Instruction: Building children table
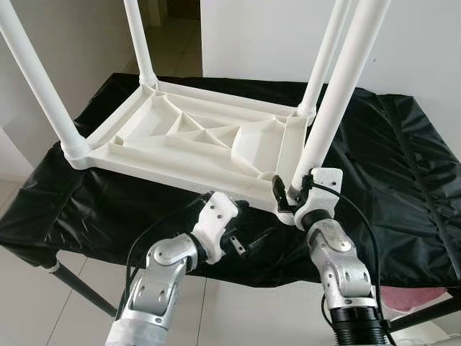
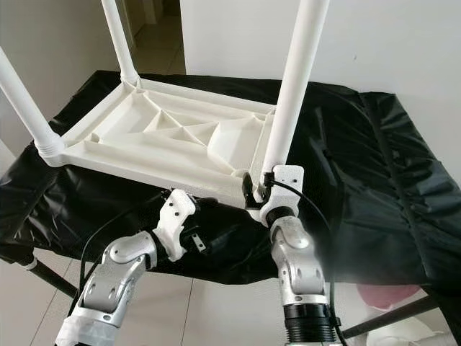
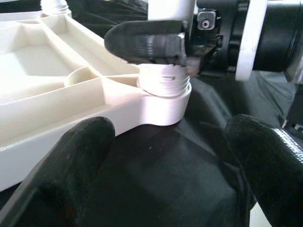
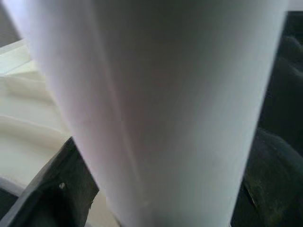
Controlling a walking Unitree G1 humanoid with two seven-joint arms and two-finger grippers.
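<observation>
Tabletop (image 1: 194, 140): upside down on your black cloth (image 1: 403, 180)
Right gripper (image 1: 288, 196): open around near-corner leg (image 1: 338, 94), 5 o'clock
Left gripper (image 3: 165, 156): wide, wrist view shows leg's thread
Writing: none legible

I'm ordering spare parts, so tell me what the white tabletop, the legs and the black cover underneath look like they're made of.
Upturned tabletop: looks like moulded plastic, matte off-white; ribbed webbing and rounded corner sockets suggest it.
Legs, such as the one between the right gripper's open fingers: smooth white tubes, probably plastic, with a threaded end visible at the socket.
Black cover: thin glossy sheeting, plastic or coated fabric; it wrinkles and shines.
</observation>
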